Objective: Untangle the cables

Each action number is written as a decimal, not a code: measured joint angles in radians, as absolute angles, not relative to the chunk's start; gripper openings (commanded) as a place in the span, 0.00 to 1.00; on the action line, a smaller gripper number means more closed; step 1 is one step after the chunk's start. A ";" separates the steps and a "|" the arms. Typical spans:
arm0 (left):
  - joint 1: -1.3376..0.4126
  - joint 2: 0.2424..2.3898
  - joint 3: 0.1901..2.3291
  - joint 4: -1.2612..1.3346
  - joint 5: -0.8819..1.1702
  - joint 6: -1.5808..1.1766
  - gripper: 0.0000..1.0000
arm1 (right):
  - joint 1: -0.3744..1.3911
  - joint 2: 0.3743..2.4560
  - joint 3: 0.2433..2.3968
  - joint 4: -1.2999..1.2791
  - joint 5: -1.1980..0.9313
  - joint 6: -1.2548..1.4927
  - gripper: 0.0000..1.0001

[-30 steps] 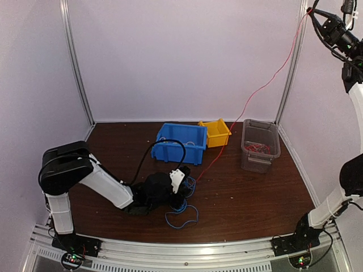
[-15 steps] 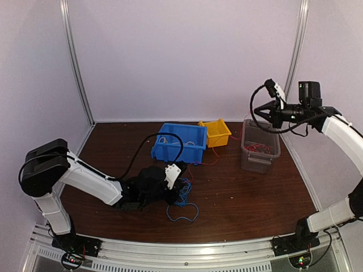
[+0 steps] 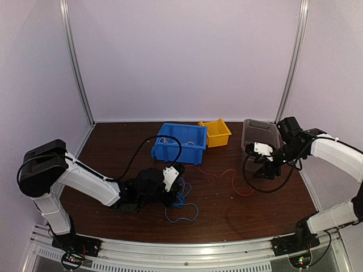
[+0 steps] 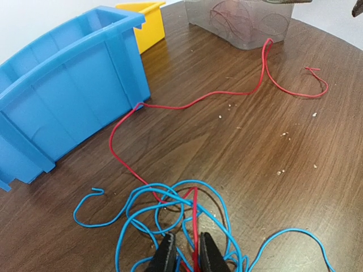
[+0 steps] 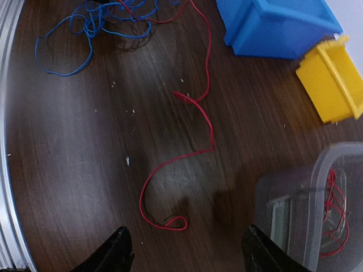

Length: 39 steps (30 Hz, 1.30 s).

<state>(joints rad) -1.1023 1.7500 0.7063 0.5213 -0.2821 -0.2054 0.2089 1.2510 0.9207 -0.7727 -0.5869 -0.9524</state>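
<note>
Left claw clamps the knotted thin blue wire strands at near edge; right claw gapes empty. Best grab the slack thin red wire low, pull gently.

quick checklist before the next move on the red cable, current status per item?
1. Right gripper open and empty: ok.
2. Red cable lying slack on the table, free end just ahead of that gripper: ok.
3. Red cable separated from the blue tangle: not ok, one end runs into it.
4. Left gripper pinning the tangle: ok, jaws closed down on the strands, a red one between them.
5. Red cable free of the blue bin: cannot tell, it touches the bin's corner.
</note>
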 measured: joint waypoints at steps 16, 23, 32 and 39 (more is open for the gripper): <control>-1.102 1.634 0.604 0.554 -0.284 -0.234 0.17 | 0.620 1.699 1.205 -0.427 -0.762 -0.731 0.48; -1.102 1.625 0.592 0.572 -0.285 -0.246 0.17 | 0.717 1.895 1.288 -0.353 -0.841 -0.674 0.49; -1.102 1.608 0.564 0.610 -0.287 -0.270 0.17 | 0.734 1.981 1.325 -0.273 -0.903 -0.612 0.48; -1.102 1.608 0.552 0.644 -0.287 -0.284 0.17 | 0.750 2.034 1.327 -0.241 -0.941 -0.572 0.39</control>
